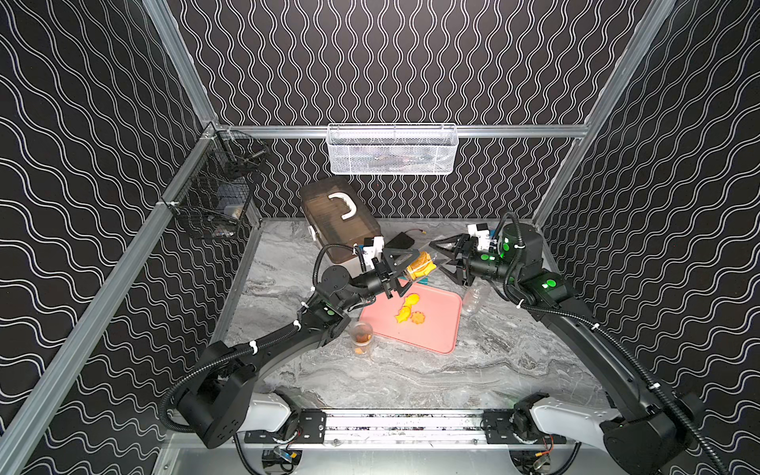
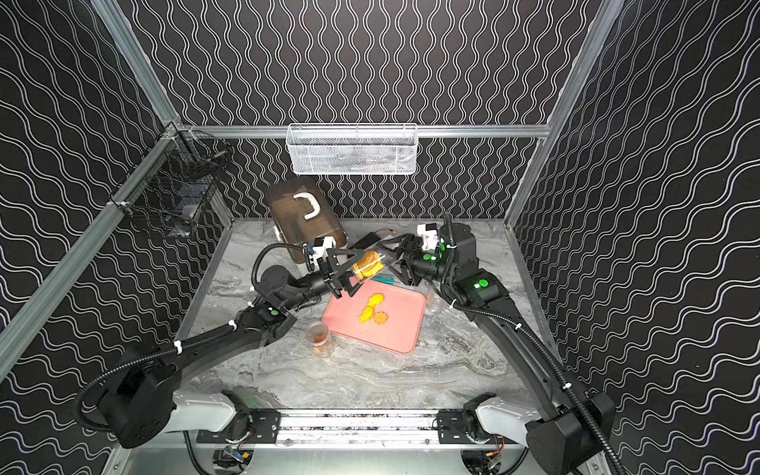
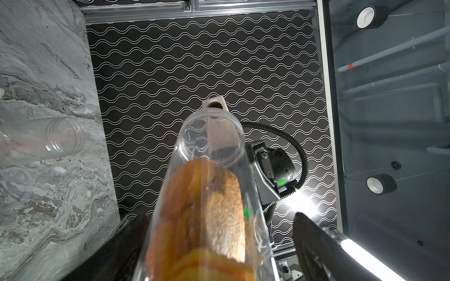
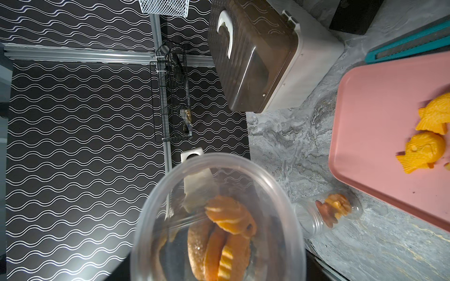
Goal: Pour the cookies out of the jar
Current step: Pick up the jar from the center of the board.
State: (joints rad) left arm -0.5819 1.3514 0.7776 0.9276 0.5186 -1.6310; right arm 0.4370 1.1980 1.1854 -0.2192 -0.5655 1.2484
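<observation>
In both top views the clear plastic jar [image 1: 429,263] hangs sideways above the far edge of the pink rectangular tray [image 1: 440,329], yellow-orange cookies [image 1: 417,264] inside it. The right gripper [image 1: 436,257] is clamped on it; the left gripper [image 1: 407,273] has its jaws apart around it.

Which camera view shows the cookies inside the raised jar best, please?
The right wrist view: it looks end-on into the jar, so individual cookies show clearly, scalloped orange pieces and a speckled brown round. The left wrist view shows them blurred through the side wall; both top views show only a small orange cluster.
</observation>
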